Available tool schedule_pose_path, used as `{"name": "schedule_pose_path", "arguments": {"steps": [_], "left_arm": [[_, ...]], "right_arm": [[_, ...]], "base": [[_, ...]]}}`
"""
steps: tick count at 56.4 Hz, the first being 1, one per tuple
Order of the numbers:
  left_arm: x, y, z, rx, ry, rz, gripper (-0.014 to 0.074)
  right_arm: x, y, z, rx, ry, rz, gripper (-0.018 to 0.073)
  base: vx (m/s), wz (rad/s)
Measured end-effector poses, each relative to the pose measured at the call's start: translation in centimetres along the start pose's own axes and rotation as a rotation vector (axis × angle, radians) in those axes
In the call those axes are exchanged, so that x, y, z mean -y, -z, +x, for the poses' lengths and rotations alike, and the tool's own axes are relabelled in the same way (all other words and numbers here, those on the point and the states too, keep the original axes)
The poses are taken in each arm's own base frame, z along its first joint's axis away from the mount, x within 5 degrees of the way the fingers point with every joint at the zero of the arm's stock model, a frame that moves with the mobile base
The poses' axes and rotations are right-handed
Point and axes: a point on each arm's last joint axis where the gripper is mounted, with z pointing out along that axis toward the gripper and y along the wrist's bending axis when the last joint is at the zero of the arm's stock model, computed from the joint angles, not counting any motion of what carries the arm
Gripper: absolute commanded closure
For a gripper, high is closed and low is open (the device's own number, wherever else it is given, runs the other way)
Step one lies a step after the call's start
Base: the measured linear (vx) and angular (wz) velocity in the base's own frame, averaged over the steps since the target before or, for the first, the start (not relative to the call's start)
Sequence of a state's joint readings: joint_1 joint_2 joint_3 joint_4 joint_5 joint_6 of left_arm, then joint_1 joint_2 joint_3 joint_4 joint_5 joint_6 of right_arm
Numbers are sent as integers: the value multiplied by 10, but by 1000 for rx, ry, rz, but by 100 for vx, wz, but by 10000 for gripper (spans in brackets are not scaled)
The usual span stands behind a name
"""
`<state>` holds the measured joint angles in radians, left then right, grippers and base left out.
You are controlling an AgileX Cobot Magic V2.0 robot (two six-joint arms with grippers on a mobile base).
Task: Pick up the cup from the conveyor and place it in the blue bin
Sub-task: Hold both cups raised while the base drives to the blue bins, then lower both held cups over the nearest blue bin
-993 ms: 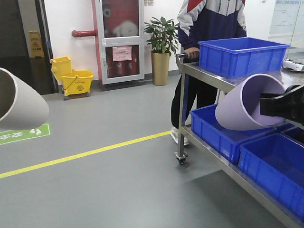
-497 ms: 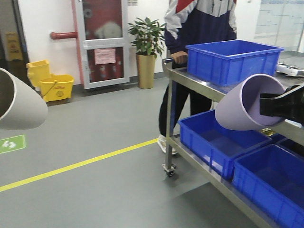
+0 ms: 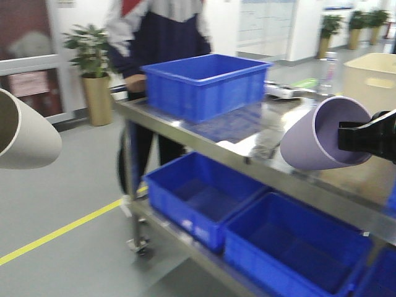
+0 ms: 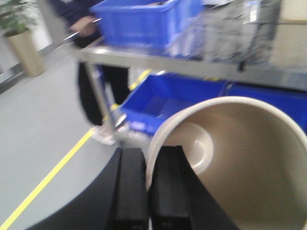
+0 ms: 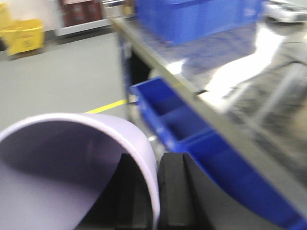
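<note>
now carrying: left gripper [image 4: 146,187] clamps the rim of the cream cup [image 4: 240,163], right gripper [image 5: 152,191] that of the lilac cup [image 5: 72,158]; next probably means turning further right, away from the blue bin [image 3: 210,93] at the cart [image 3: 238,127] top's left end.

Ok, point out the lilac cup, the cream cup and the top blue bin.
lilac cup [image 3: 300,151]: front view, on its outer side wall.
cream cup [image 3: 37,139]: front view, on its outer side wall.
top blue bin [image 3: 226,93]: front view, on its long side wall.

An industrial hall, it seems. Grey floor [image 3: 62,185] with 1 yellow line [image 3: 62,230], steel trolley [image 3: 179,127] of blue bins [image 3: 204,83], potted plant [image 3: 93,46] far left.
</note>
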<state>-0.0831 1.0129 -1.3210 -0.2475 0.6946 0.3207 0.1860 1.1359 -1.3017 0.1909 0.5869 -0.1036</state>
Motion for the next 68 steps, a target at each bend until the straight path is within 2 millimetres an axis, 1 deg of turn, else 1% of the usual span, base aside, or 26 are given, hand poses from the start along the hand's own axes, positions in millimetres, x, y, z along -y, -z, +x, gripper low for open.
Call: {"name": "schedule_pose_path", "arguments": {"steps": [30,68], "left_arm": [[0,0,0,0,0,0,594],[0,0,0,-1,1,1,594]], "right_arm": [[0,0,0,0,0,0,569],[0,0,0,0,0,0,568]], "base": [[31,-70],[25,-46]]}}
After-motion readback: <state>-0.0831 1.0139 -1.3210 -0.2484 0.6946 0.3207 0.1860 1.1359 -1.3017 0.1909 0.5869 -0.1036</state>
